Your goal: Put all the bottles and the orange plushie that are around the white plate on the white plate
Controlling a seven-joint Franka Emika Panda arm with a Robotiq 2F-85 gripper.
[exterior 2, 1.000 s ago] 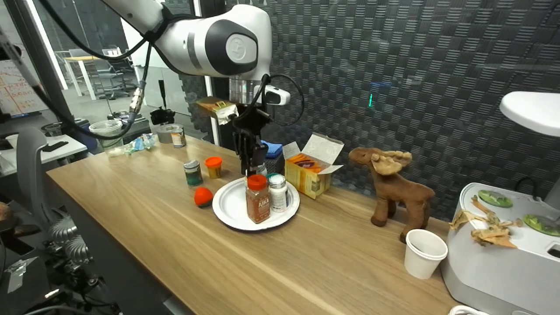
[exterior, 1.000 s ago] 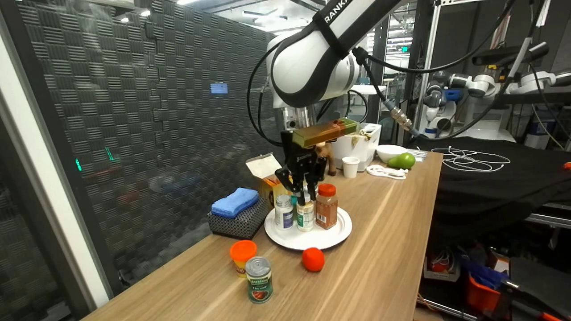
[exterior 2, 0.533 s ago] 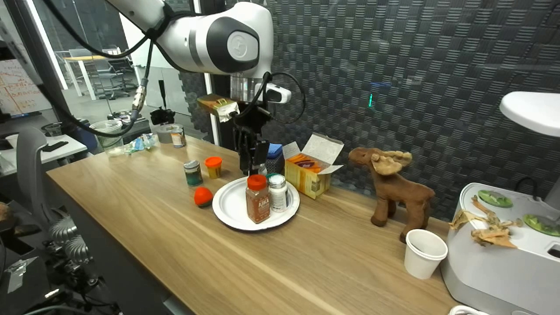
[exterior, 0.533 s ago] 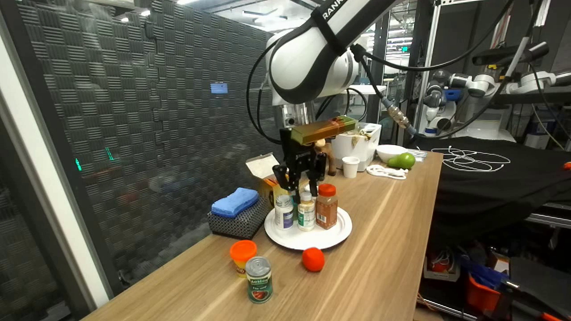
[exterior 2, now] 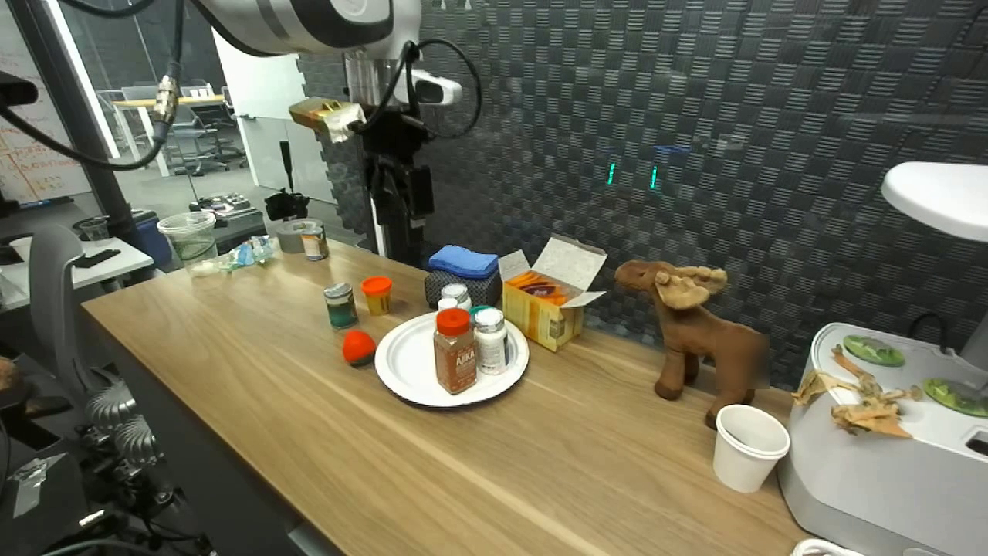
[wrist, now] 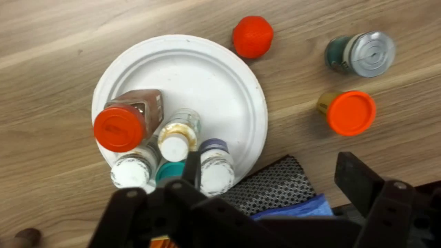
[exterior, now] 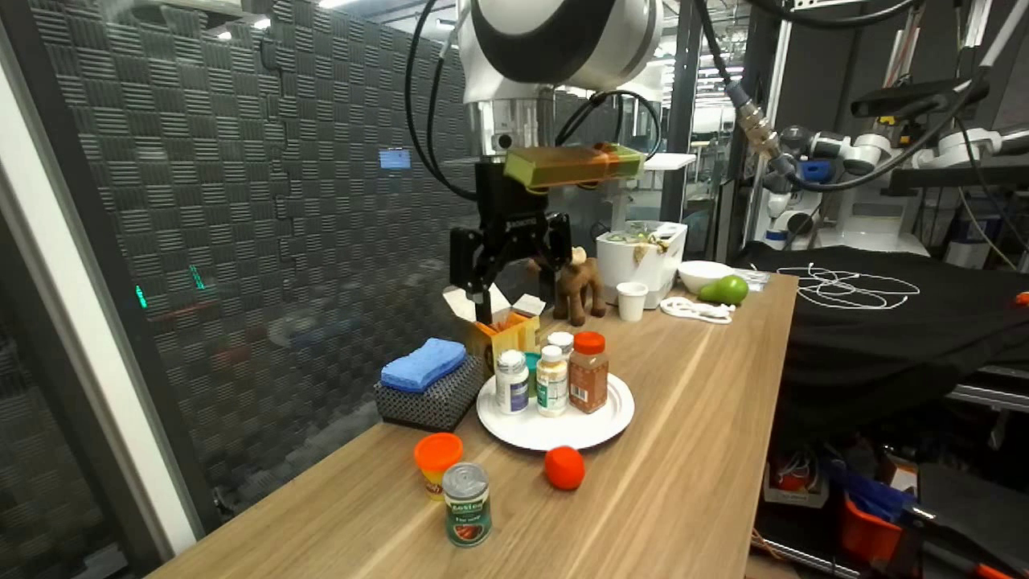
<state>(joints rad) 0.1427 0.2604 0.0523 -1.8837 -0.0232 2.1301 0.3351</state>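
On the white plate (wrist: 220, 89) stand several bottles, upright and close together: a brown bottle with a red cap (exterior: 589, 378), a small white-capped bottle (exterior: 552, 384), a white bottle with a purple label (exterior: 512, 384), another white bottle (exterior 2: 491, 344) and a teal-lidded one (wrist: 170, 171), mostly hidden. The orange plushie (wrist: 253, 37) rests on the table just outside the plate's rim and shows in both exterior views. High above the plate's wall-side edge hangs my gripper (exterior: 516, 299), its fingers wide apart and nothing between them. In the wrist view, one finger (wrist: 193, 167) overlaps the bottles.
Off the plate are a can (exterior: 466, 507) and an orange-lidded tub (exterior: 438, 462). A blue sponge (exterior 2: 463, 261) lies on a dark box beside an open yellow box (exterior 2: 544, 316). Further along stand a brown plush moose (exterior 2: 695, 340), paper cups (exterior 2: 745, 448) and a white planter (exterior: 643, 261).
The fingers have let go of the small white-capped bottle, which stays upright on the plate. My gripper has risen well above the bottles and opened wide.
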